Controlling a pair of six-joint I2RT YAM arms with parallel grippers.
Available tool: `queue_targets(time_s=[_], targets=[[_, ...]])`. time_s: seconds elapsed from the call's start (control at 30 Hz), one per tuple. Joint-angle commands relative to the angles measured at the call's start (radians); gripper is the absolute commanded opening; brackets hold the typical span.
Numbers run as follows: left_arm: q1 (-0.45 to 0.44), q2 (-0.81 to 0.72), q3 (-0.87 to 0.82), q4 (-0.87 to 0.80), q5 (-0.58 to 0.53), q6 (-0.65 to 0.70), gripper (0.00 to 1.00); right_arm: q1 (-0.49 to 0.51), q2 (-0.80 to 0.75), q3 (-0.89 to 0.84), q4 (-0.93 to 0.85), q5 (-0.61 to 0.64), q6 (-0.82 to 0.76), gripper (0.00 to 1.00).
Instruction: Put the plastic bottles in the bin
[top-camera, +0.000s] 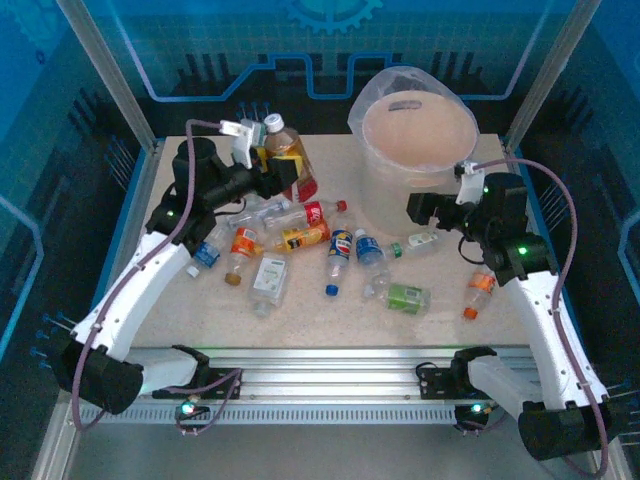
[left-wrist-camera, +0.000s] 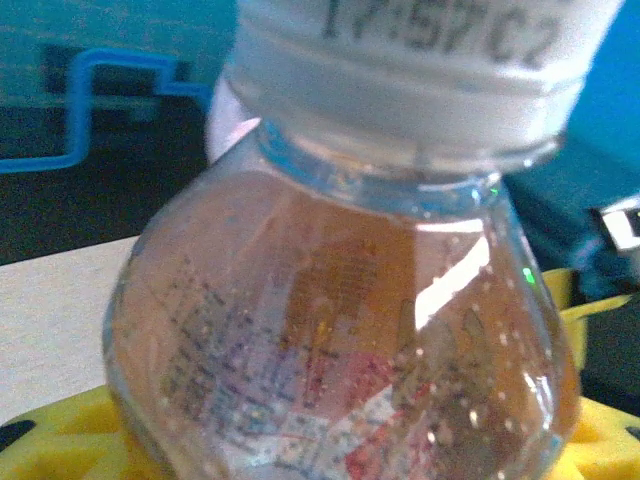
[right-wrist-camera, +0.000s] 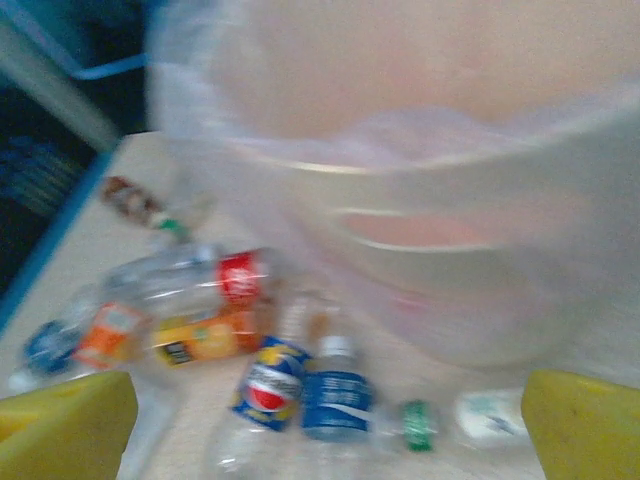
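Observation:
My left gripper (top-camera: 283, 172) is shut on a clear plastic bottle (top-camera: 289, 157) with a white cap and a red and yellow label, held up over the table's back left. That bottle (left-wrist-camera: 340, 330) looms close in the left wrist view, a yellow finger (left-wrist-camera: 60, 430) beside it. The off-white bin (top-camera: 378, 170) with its clear bag liner stands at the back right. My right gripper (top-camera: 428, 210) is open just in front of the bin's wall (right-wrist-camera: 450, 290), with its yellow fingertips (right-wrist-camera: 70, 425) wide apart and nothing between them. Several more bottles (top-camera: 312, 212) lie scattered mid-table.
Among the lying bottles are a Pepsi one (right-wrist-camera: 268, 385), a blue-labelled one (right-wrist-camera: 335, 400), a green-labelled one (top-camera: 405, 296) and a small orange one (top-camera: 478, 290) near the right arm. Blue frame walls close in the table.

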Motion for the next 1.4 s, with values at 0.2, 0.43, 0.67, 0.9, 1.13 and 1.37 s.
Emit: queue_targets(time_s=[0.2, 0.43, 0.67, 0.9, 1.13, 1.37], targets=[[-0.044, 0.140, 0.069, 0.400, 0.350, -0.363, 0.41, 0.115, 0.069, 0.085, 0.222, -0.465, -0.121, 1.00], [-0.086, 0.198, 0.129, 0.430, 0.464, -0.424, 0.41, 0.239, 0.191, 0.240, 0.179, -0.514, -0.234, 1.00], [-0.116, 0.212, 0.128, 0.508, 0.524, -0.443, 0.41, 0.286, 0.287, 0.328, 0.171, -0.548, -0.254, 1.00], [-0.126, 0.233, 0.122, 0.634, 0.564, -0.497, 0.39, 0.331, 0.349, 0.374, 0.168, -0.523, -0.261, 1.00], [-0.126, 0.193, 0.115, 0.556, 0.569, -0.427, 0.32, 0.324, 0.326, 0.356, 0.144, -0.390, -0.265, 1.00], [-0.125, 0.108, 0.083, 0.427, 0.577, -0.309, 0.26, 0.294, 0.269, 0.319, 0.134, -0.294, -0.255, 1.00]])
